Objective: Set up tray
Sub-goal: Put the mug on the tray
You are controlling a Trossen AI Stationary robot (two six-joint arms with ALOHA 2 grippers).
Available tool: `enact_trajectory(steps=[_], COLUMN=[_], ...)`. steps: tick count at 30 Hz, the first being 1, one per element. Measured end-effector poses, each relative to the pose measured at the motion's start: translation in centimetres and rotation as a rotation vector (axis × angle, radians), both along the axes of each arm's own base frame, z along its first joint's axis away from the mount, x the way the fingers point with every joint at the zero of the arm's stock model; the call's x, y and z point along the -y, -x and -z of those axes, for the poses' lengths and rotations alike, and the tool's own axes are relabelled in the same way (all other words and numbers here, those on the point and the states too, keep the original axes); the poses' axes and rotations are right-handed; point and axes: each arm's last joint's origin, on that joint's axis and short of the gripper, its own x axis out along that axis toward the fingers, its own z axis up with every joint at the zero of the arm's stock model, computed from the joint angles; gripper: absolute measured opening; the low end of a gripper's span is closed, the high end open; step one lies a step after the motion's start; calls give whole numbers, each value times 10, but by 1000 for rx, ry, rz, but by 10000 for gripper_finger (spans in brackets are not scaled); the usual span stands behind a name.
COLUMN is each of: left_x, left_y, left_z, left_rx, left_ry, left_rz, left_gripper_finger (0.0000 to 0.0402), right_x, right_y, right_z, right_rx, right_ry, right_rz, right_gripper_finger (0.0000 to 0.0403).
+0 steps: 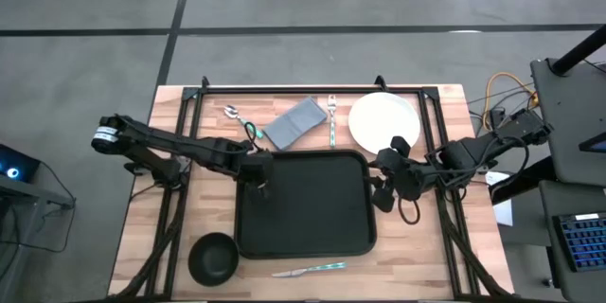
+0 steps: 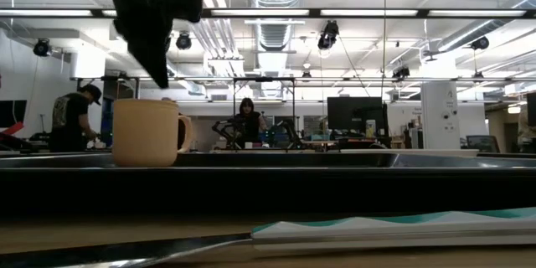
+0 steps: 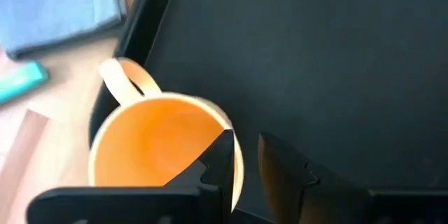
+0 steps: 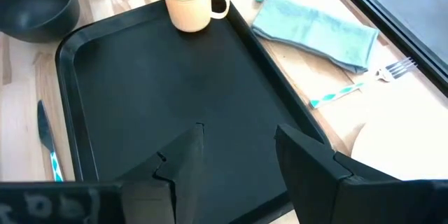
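The black tray (image 1: 303, 227) lies mid-table. A tan mug (image 2: 144, 131) stands upright on its base in the tray's far left corner, also seen in the right wrist view (image 4: 189, 3). My left gripper (image 3: 245, 168) hangs over the mug (image 3: 154, 147), pointing steeply down and slightly open, with its fingertips still above the rim. My right gripper (image 1: 386, 185) hovers open above the tray's right edge with nothing between its fingers (image 4: 238, 154). My left gripper is still above the mug's rim (image 3: 236, 155), neither finger inside yet, coming from above. A gap shows between the fingers and the rim. Neither finger touches the mug.
Beyond the tray's far edge lie a spoon (image 1: 237, 118), a folded blue-grey cloth (image 1: 295, 121), a fork (image 1: 333, 118) and a white plate (image 1: 383, 120). A black bowl (image 1: 213, 256) sits at the near left, a knife (image 1: 308, 269) along the tray's near edge.
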Motion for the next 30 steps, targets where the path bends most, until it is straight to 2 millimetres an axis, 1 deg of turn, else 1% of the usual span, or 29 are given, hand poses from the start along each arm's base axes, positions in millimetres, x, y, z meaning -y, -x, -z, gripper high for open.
enact_trajectory(steps=[2, 4, 7, 9, 11, 17, 19, 21, 26, 30], left_x=[0, 0, -3, -10, -19, -51, -61, -69, -78, -78], left_y=[-2, -5, -8, -9, -9, -15, -18, -20, -32, -40], left_z=[-11, -21, -26, -22, -18, -19, -18, -16, -6, 7], left_rx=[11, 30, 35, 24, 15, 63, 72, 78, 104, 89], left_ry=[-19, -73, -137, -83, -55, -158, -196, -197, -197, -163], left_rz=[46, 134, 316, 398, 434, 434, 459, 499, 589, 635], left_gripper_finger=[51, 52, 52, 52, 52, 52, 52, 47, 8, 4], right_x=[0, 0, 0, 0, 0, 0, 0, 0, 0, -1], right_y=[0, 0, -1, -1, -2, -3, -4, -5, -5, -7], right_z=[0, 0, 0, 1, 0, -1, -1, -2, -2, -3], right_rx=[-1, -1, 3, 7, 19, 39, 41, 53, 59, 81], right_ry=[1, 1, 7, 0, -11, -13, -14, -20, -24, -35], right_rz=[0, 1, 11, 18, 27, 41, 42, 41, 42, 43], right_gripper_finger=[167, 167, 167, 166, 166, 166, 166, 166, 164, 157])
